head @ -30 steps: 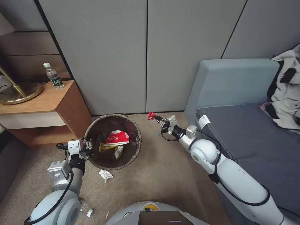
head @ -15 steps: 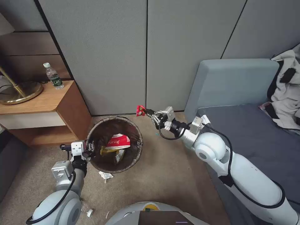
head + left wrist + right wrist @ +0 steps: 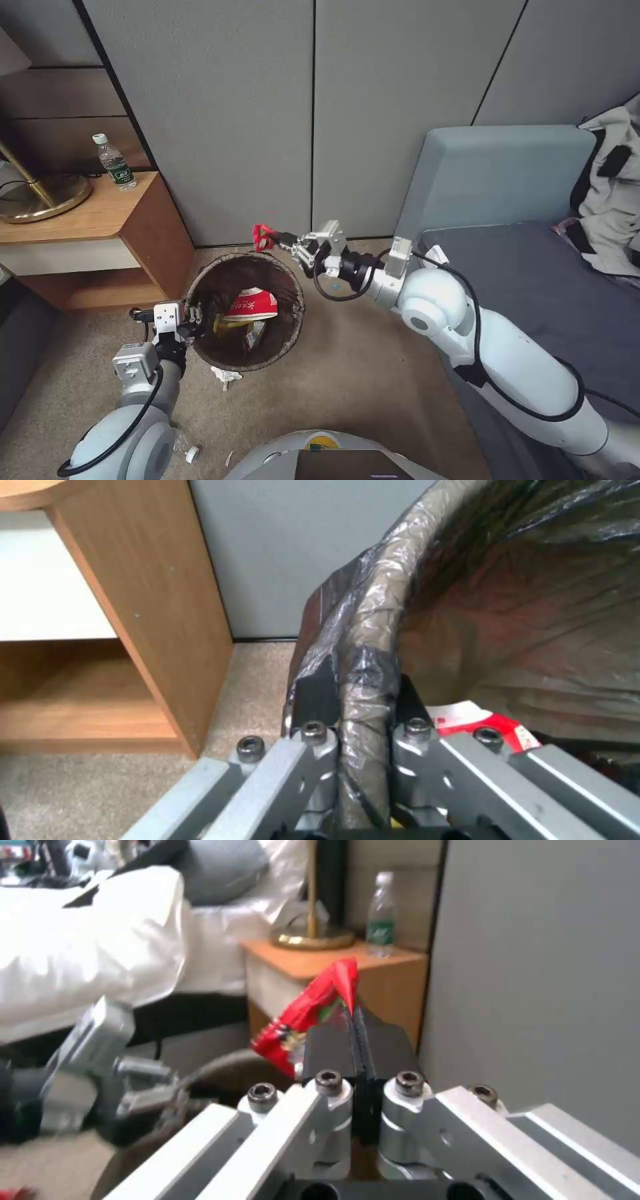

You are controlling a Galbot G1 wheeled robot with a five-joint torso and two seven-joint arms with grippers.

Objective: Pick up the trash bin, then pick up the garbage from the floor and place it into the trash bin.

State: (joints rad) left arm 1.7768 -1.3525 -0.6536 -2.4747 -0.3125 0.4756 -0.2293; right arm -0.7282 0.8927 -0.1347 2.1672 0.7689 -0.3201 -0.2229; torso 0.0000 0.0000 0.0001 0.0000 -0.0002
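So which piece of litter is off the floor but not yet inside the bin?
The red scrap, pinched in the right gripper by the trash bin rim. The crumpled tissue lies on the carpet.

Head camera high, looking down, wrist cameras close behind claws (sharing bin (image 3: 245, 310))

Bin (image 3: 244, 311) on floor — nightstand (image 3: 100, 227) left, sofa (image 3: 533, 280) right.

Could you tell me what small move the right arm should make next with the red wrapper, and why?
Probably carry it a little further over the bin's opening before releasing. The right gripper pinches the red wrapper just above the far rim of the trash bin, which the left gripper clamps by its left rim; dropped here, it might land outside.
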